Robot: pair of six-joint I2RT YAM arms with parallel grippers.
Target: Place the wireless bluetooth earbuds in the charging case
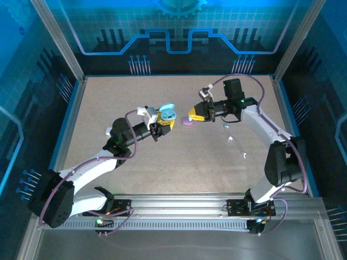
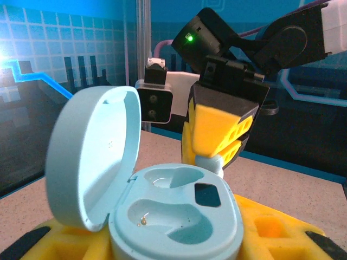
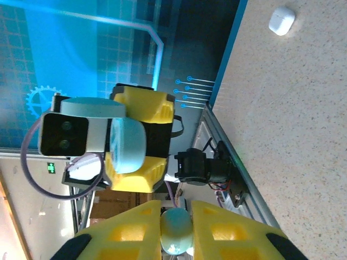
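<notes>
At table centre, above the speckled beige tabletop [image 1: 108,97]: the left gripper [image 1: 164,124] is clamping its yellow fingers [image 2: 282,235] on the base of a pale teal oval plastic charging case [image 2: 179,216]. The charging case is sitting upright, its hinged lid [image 2: 89,157] standing open to the left in the left wrist view, two moulded wells facing up.

Facing it: the right gripper [image 1: 195,115] is pinching a tiny pale teal plastic earbud [image 3: 176,230] between its yellow fingertips. The earbud is hanging well clear of the case's far rim, outside both wells.

Lying on the tabletop:
- a small purple rounded piece [image 1: 188,122], just beside the right gripper
- tiny white bits [image 1: 230,140], scattered nearer the right arm
- a white pebble-shaped plastic piece [image 3: 282,20], well apart
</notes>
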